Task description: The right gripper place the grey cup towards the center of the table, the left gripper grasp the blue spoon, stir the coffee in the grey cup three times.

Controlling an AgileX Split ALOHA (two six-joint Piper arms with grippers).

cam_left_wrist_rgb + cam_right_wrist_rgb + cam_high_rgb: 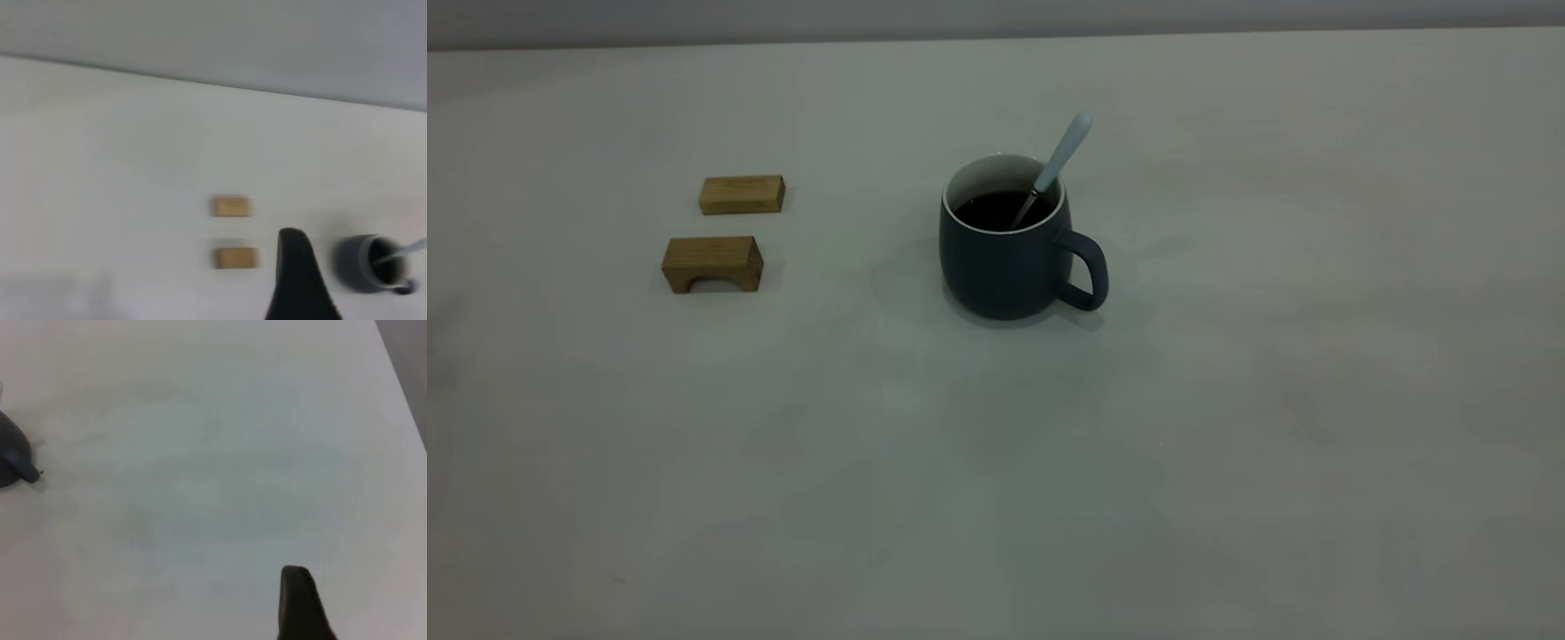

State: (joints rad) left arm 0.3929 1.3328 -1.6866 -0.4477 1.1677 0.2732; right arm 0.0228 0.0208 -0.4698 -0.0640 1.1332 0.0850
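Note:
The grey cup (1005,267) stands upright near the middle of the table (1227,400), its handle turned to the right. Dark coffee (996,209) fills it. The blue spoon (1063,156) leans in the cup, bowl in the liquid, pale handle sticking up over the right rim. Nothing holds it. Neither arm shows in the exterior view. In the left wrist view, a dark tip of my left gripper (297,280) rises well away from the cup (357,267) and spoon (407,250). The right wrist view shows a dark tip of my right gripper (297,603), far from the cup's edge (10,453).
Two tan wooden blocks lie left of the cup: a flat one (742,195) and an arched one (711,263) nearer the front. They also appear in the left wrist view as flat block (232,206) and arched block (235,257). The table's edge (400,380) shows in the right wrist view.

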